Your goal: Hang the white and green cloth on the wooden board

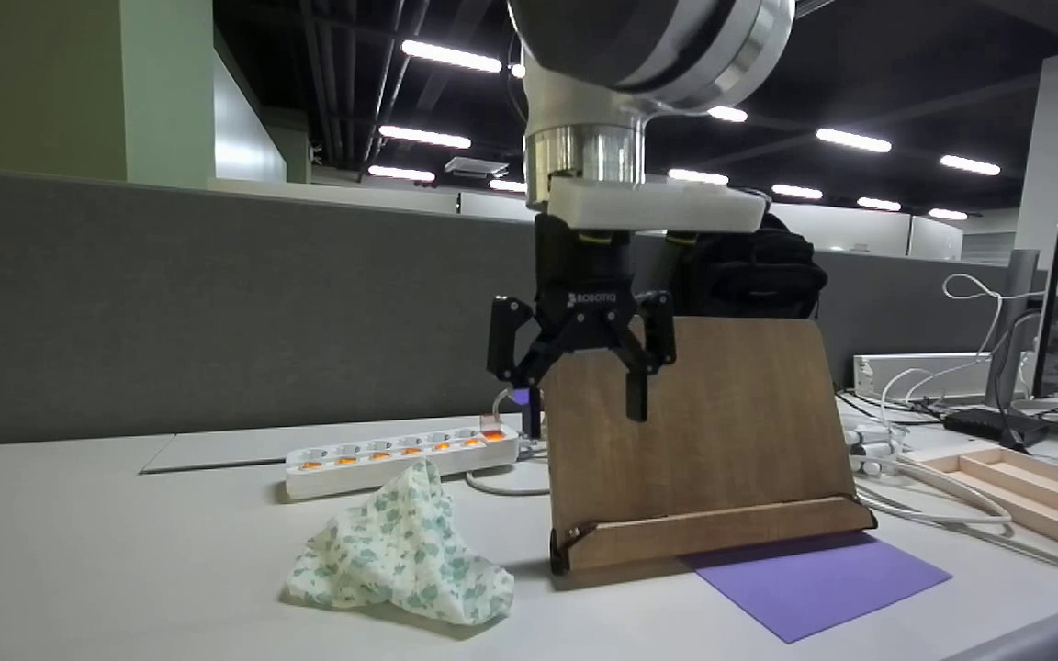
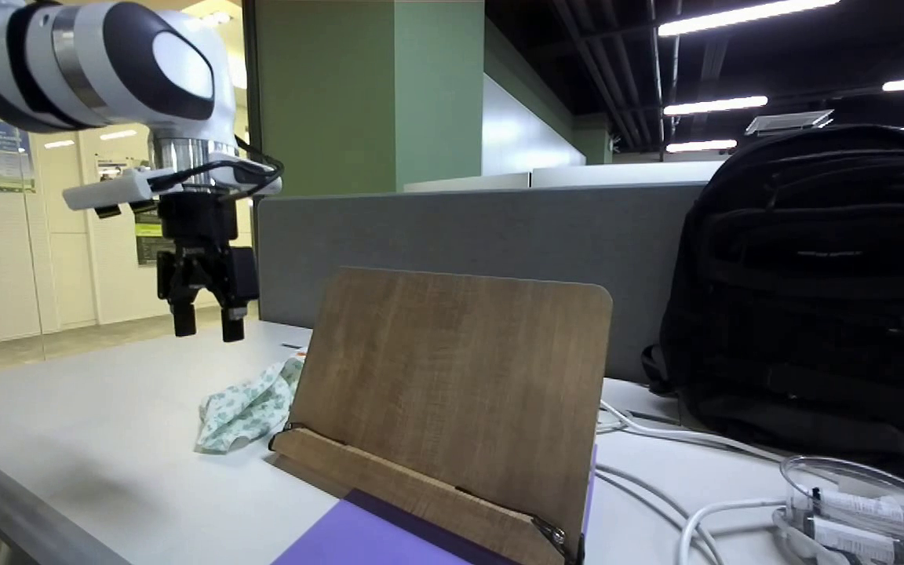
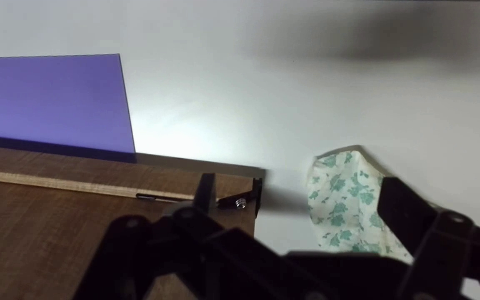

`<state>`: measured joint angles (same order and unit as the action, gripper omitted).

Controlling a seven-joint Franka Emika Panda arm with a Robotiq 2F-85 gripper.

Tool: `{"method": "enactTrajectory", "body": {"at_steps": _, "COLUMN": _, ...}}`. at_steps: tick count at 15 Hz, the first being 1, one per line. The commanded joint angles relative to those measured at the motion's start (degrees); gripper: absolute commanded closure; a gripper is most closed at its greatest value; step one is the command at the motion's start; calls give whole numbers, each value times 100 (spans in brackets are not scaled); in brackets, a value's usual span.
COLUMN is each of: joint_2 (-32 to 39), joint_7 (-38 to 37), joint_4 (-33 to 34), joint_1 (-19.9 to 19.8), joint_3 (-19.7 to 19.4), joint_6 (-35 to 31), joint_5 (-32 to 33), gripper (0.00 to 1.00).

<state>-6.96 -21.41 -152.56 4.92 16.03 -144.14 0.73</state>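
Over the cloth [image 1: 396, 551] I am seeing open air; beside it the wooden board [image 1: 703, 422] is blocking, and toward the partition [image 1: 217, 312] a power strip [image 1: 354, 470] is lying.

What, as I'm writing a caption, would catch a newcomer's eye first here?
Probably the tilted wooden board, standing large on the white table, with a vivid purple sheet jutting from under its front edge. Beside it lies the crumpled white and green cloth. Above the table, the jaws hang open and empty.
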Motion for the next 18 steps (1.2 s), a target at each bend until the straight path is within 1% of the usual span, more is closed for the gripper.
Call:
{"method": "enactTrajectory", "body": {"at_steps": 1, "joint_2": 760, "joint_7": -601, "joint_4": 139, "joint_1": 113, "joint_3": -92, "joint_6": -482, "joint_5": 409, "gripper": 0}}
{"method": "enactTrajectory", "body": {"at_steps": 3, "joint_2": 1151, "joint_7": -773, "joint_4": 211, "joint_1": 212, "joint_3": -196, "joint_6": -751, "joint_5": 572, "gripper": 0}}
{"method": "enactTrajectory", "body": {"at_steps": 6, "joint_2": 1643, "joint_7": -891, "joint_4": 341, "joint_1": 467, "joint_3": -406, "joint_6": -1189, "joint_5": 697, "gripper": 0}}
{"method": "enactTrajectory", "body": {"at_steps": 11, "joint_2": 2340, "joint_7": -820, "joint_4": 694, "joint_1": 1060, "joint_3": -852, "joint_6": -1907, "joint_5": 702, "gripper": 0}}
{"method": "enactTrajectory", "body": {"at_steps": 13, "joint_2": 2601, "joint_7": -785, "joint_4": 924, "joint_1": 1301, "joint_3": -1022, "joint_6": -1908, "joint_5": 614, "gripper": 0}}
{"method": "enactTrajectory", "body": {"at_steps": 14, "joint_2": 2323, "joint_7": -472, "joint_4": 634, "joint_1": 1205, "joint_3": -948, "joint_6": -1910, "joint_5": 431, "gripper": 0}}
{"method": "enactTrajectory", "body": {"at_steps": 15, "joint_2": 2420, "joint_7": -446, "joint_4": 700, "joint_1": 1270, "joint_3": -989, "joint_6": -1913, "joint_5": 399, "gripper": 0}}
{"method": "enactTrajectory", "body": {"at_steps": 18, "joint_2": 2441, "joint_7": -414, "joint_4": 698, "joint_1": 1291, "joint_3": -1005, "joint_6": -1914, "joint_5": 363, "gripper": 0}}
